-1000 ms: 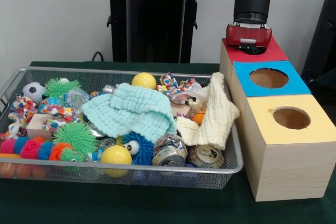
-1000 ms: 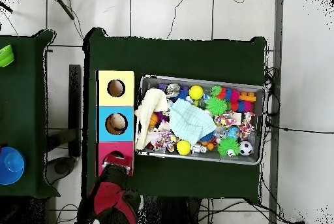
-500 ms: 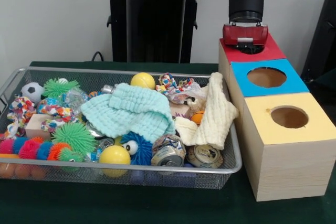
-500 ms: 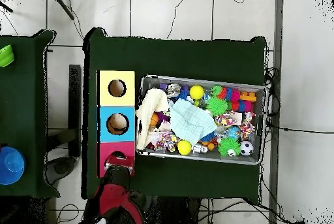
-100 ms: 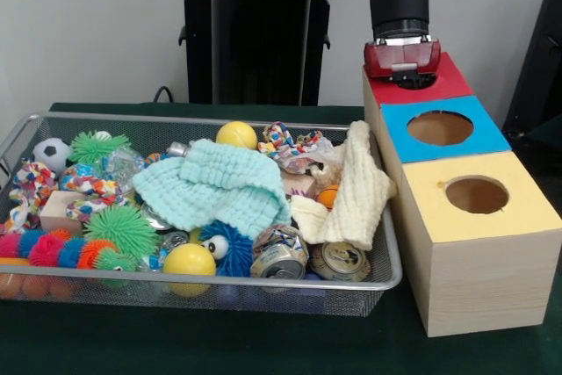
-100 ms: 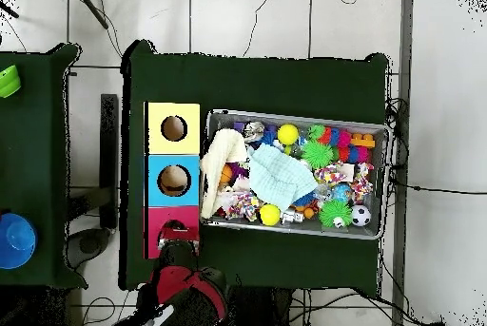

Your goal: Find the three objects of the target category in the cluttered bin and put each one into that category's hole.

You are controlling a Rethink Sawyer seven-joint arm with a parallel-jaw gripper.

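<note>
A wire bin (image 5: 176,118) holds clutter: a mint cloth (image 5: 215,186), a cream cloth (image 5: 360,191), two crushed cans (image 5: 283,256), yellow balls (image 5: 189,259), spiky toys and rope toys. To its right in the front view stands a row of wooden boxes with holes, topped red (image 5: 452,87), blue (image 5: 479,142) and yellow (image 5: 527,208). My gripper (image 5: 402,72) hangs right over the red box's hole and hides most of it. In the overhead view the gripper (image 6: 174,237) sits above the red box (image 6: 155,220), beside the bin (image 6: 285,115).
A black stand (image 5: 255,32) rises behind the bin. In the overhead view a second green table at the left carries a blue bowl (image 6: 14,239) and a green object (image 6: 8,80). Green cloth covers the table (image 5: 263,340) in front of the bin.
The arm and gripper have drifted slightly left in the front view, staying over the red box. The boxes and bin have edged a little to the left.
</note>
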